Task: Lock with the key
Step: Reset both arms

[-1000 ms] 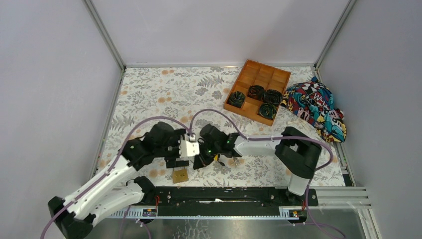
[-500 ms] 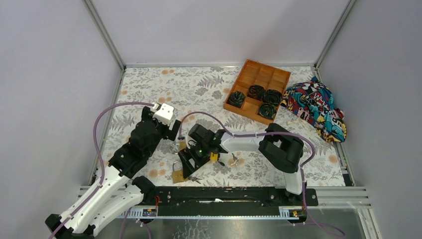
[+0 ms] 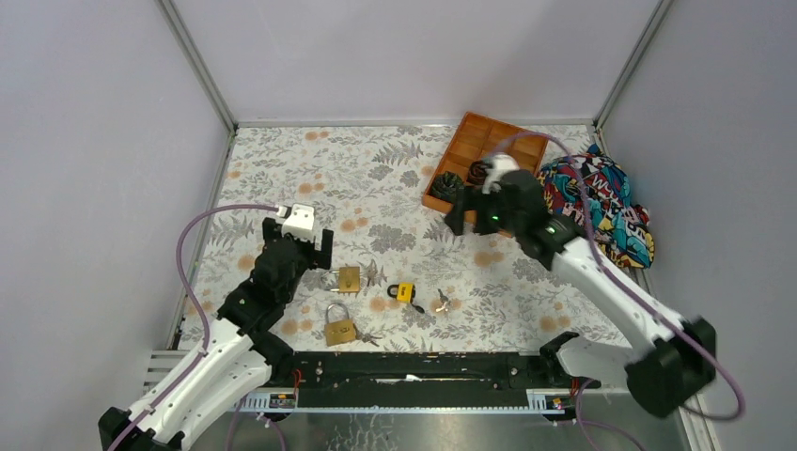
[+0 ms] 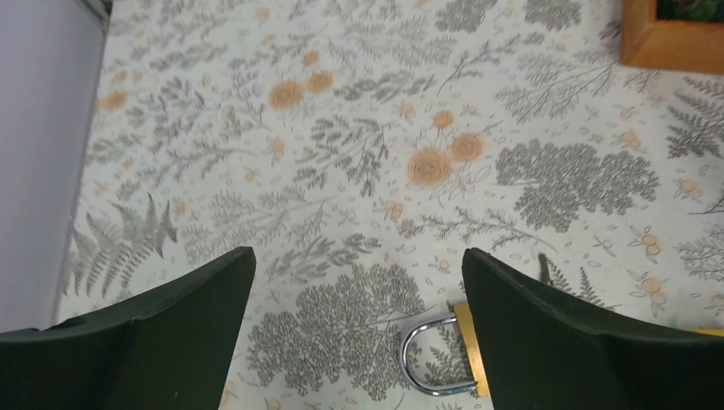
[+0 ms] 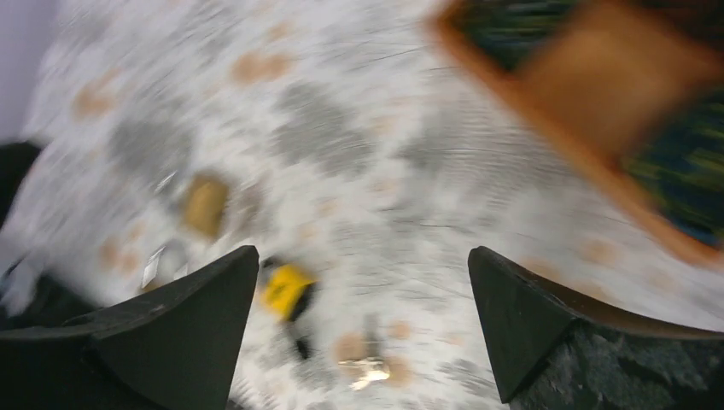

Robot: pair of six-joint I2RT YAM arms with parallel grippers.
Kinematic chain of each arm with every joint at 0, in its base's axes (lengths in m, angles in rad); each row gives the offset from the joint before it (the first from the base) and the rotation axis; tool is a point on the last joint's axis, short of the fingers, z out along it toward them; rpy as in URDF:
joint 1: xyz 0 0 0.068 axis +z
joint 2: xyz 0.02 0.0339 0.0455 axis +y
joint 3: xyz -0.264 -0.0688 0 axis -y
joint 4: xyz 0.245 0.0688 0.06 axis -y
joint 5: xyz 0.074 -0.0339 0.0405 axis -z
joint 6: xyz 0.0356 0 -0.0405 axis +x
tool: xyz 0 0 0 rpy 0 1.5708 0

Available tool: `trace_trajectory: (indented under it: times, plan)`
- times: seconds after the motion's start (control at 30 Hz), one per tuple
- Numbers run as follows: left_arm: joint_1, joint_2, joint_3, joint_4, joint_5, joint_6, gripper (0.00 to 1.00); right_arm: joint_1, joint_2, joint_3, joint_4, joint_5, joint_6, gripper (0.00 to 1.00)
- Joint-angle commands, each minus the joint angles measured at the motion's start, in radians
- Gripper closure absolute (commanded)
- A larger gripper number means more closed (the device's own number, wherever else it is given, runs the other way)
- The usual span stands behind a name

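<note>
Three padlocks lie on the floral mat near its front: a brass padlock [image 3: 347, 278], a second brass padlock [image 3: 339, 330] and a small yellow padlock [image 3: 404, 292]. A small silver key [image 3: 442, 301] rests just right of the yellow one. My left gripper [image 3: 299, 242] hovers open, left of the first brass padlock [image 4: 468, 352], whose shackle shows beside my right finger [image 4: 555, 333]. My right gripper [image 3: 458, 218] is open and empty, raised near the tray. Its blurred view looks down on the yellow padlock [image 5: 286, 289] and the key [image 5: 367, 369].
An orange wooden tray [image 3: 470, 132] with several black coiled items sits at the back right. A colourful cloth [image 3: 601, 202] lies against the right wall. Grey walls close in the mat on three sides, and a black rail [image 3: 423, 366] runs along the front.
My right gripper has opened and swung away from the padlocks, up and right toward the tray. The left gripper has drawn back to the left. The yellow padlock and key now lie uncovered.
</note>
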Motion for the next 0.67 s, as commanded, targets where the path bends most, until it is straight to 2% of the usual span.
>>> trace_trajectory:
  times: [0.0,0.17,0.23,0.33,0.43,0.63]
  plan:
    - [0.035,-0.039,-0.081,0.141,0.001,-0.104,0.01,-0.145,-0.223,-0.209,-0.001,0.375,-0.044,0.0]
    - [0.131,-0.098,-0.156,0.209,0.04,-0.168,0.01,-0.215,-0.394,-0.4,0.04,0.652,-0.032,0.0]
    - [0.164,-0.118,-0.182,0.21,0.059,-0.19,0.01,-0.216,-0.461,-0.486,0.107,0.7,-0.031,0.0]
    - [0.204,-0.151,-0.213,0.225,0.083,-0.193,0.01,-0.216,-0.529,-0.582,0.177,0.822,0.06,0.0]
    - [0.235,-0.174,-0.24,0.25,0.09,-0.19,0.01,-0.215,-0.57,-0.608,0.156,0.931,0.192,0.0]
    - [0.262,-0.215,-0.266,0.26,0.114,-0.203,0.01,-0.215,-0.574,-0.585,0.062,0.976,0.307,0.0]
